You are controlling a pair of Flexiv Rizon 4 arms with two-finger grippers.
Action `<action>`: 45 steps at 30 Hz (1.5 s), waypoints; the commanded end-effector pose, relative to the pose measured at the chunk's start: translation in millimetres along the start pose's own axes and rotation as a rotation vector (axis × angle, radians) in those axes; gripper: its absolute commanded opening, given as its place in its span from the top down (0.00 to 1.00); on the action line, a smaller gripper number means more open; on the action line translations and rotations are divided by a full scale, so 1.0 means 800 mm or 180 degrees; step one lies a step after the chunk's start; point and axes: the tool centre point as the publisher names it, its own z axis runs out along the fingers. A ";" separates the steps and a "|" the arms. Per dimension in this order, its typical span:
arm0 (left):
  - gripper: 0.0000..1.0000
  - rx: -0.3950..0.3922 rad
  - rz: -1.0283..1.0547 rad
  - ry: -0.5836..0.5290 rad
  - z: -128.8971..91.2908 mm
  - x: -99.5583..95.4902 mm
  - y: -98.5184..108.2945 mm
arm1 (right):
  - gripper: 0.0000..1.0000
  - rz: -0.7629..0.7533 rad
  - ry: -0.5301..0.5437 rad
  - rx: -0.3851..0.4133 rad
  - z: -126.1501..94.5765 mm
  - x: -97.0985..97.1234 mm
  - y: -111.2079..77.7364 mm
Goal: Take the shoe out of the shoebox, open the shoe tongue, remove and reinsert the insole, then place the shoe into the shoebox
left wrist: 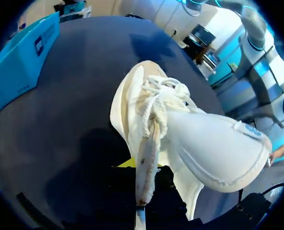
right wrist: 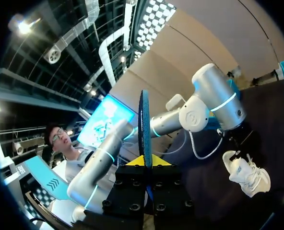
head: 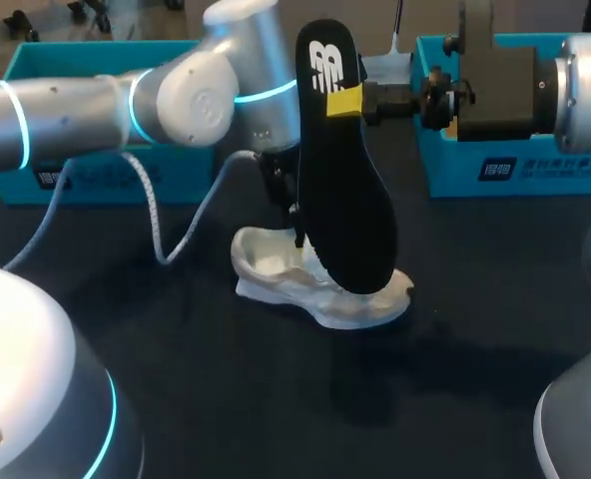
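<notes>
My right gripper (head: 360,102) is clamped on the heel end of the black insole (head: 343,200), holding it upright in the air over the white shoe (head: 320,294). The shoe sits on the dark table (head: 176,389), in front of the teal boxes (head: 106,165). My left gripper (head: 295,232) is down at the shoe, pinching the edge of its opening.

You look down on a dark surface (head: 176,399). A white shoe (head: 276,274) rests on it near the middle, toe toward the right. A teal left box (head: 86,170) sits far left, and a teal right box (head: 535,170) far right.
</notes>
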 end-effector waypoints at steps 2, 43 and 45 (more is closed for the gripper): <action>1.00 -0.0094 0.0782 0.0785 -0.015 -0.002 -0.011 | 1.00 0.0005 -0.0013 -0.0006 0.004 0.001 -0.001; 1.00 -0.0619 0.1779 0.1049 -0.044 0.029 -0.011 | 1.00 0.0005 -0.0013 -0.0006 0.004 0.001 -0.001; 1.00 -0.0651 0.1889 0.1091 -0.044 0.030 -0.010 | 1.00 0.0005 -0.0013 -0.0006 0.004 0.001 -0.001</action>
